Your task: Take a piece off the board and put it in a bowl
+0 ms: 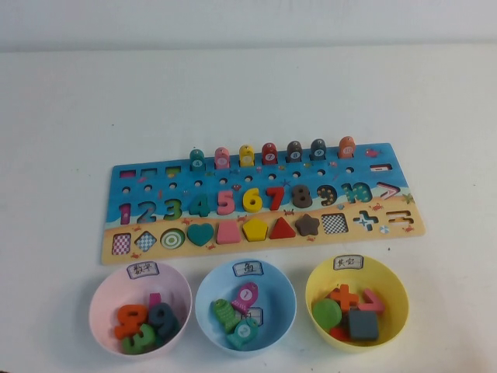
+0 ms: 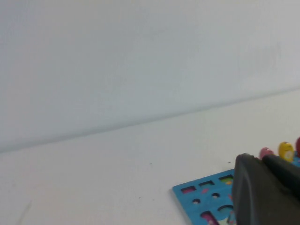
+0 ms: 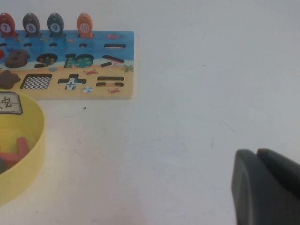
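I see the board (image 1: 264,203) lying lengthwise across the middle of the white table (image 1: 70,116), and the three bowls stand in a row along the near edge. The pale pink bowl (image 1: 105,291) is nearest the near-left corner, the light blue bowl (image 1: 210,295) sits just beside it in the middle, and the yellow bowl (image 1: 392,299) comes next on the right.

The bright green "3" (image 1: 140,339) lies inside the pink bowl, at its near side, touching an orange numeral (image 1: 128,320) and the dark grey "9" (image 1: 161,317); a pink piece (image 1: 155,298) pokes up behind them. On the board, the slots for 1, 2 and 3 (image 1: 172,208) show only their printed recesses, while the teal "4" (image 1: 199,204) and the numerals after it up to the "8" sit in place. A row of fish pegs (image 1: 269,154) stands upright along the board's far edge, and shape pieces such as the teal heart (image 1: 199,233) fill the middle of the tan strip. The blue bowl holds fish pieces, the yellow bowl operator signs and shapes.

Neither arm reaches into the high view. In the left wrist view I see a dark part of the left gripper (image 2: 262,190) near the board's far-left corner; its claw is pressed together. In the right wrist view the right gripper (image 3: 265,187) hangs over bare table toward the right edge, well apart from the yellow bowl and the board's right end; its claw is pressed together too.
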